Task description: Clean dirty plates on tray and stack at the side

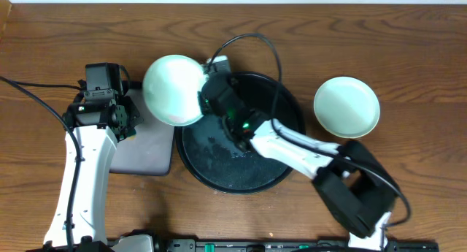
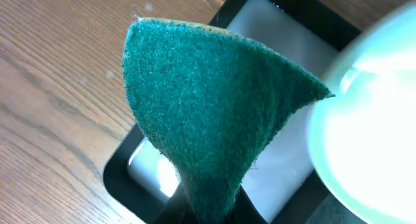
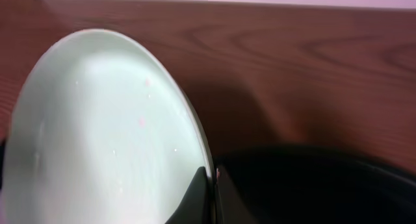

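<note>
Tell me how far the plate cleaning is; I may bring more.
One plate already sits on the table beside the round tray, seemingly done. The right gripper holds a second plate near the sponge pinched in the left gripper. No other plate shows on the tray. Left to do: wipe this one and stack it.

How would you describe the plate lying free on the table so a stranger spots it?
Find the big round black tray. Right of it, on the table, lies a pale mint plate. Its twin at the tray's left is held up by the right claw; this one lies alone.
</note>
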Controlling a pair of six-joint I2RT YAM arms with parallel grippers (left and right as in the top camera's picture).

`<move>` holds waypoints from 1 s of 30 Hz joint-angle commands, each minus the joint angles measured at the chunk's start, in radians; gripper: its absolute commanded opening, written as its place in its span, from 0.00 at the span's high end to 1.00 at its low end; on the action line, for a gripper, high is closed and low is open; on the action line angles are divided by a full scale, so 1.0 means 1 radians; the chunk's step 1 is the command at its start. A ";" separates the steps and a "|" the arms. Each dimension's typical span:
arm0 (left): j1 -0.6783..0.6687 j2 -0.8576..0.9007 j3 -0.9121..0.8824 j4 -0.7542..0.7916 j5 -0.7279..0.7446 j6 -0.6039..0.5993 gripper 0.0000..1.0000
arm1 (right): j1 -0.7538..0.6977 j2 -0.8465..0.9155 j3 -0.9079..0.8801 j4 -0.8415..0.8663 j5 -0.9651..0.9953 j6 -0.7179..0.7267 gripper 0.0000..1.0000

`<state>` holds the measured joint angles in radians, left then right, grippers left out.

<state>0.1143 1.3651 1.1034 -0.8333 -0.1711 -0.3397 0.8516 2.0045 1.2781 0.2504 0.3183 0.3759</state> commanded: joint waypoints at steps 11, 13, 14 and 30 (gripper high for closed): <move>-0.002 -0.006 -0.005 -0.002 -0.024 0.006 0.92 | 0.080 0.066 0.016 0.409 0.051 -0.425 0.99; -0.002 -0.006 -0.005 -0.002 -0.024 0.006 0.92 | 0.084 0.066 0.016 0.470 0.051 -0.520 0.99; -0.002 -0.006 -0.005 -0.002 -0.024 0.006 0.92 | 0.086 0.066 0.016 0.503 0.051 -0.575 0.99; -0.002 -0.006 -0.005 -0.001 -0.024 0.006 0.92 | 0.099 0.066 0.033 0.757 0.012 -1.077 0.99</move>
<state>0.1143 1.3651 1.1023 -0.8330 -0.1722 -0.3393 0.9356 2.0727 1.2804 0.9951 0.3538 -0.5610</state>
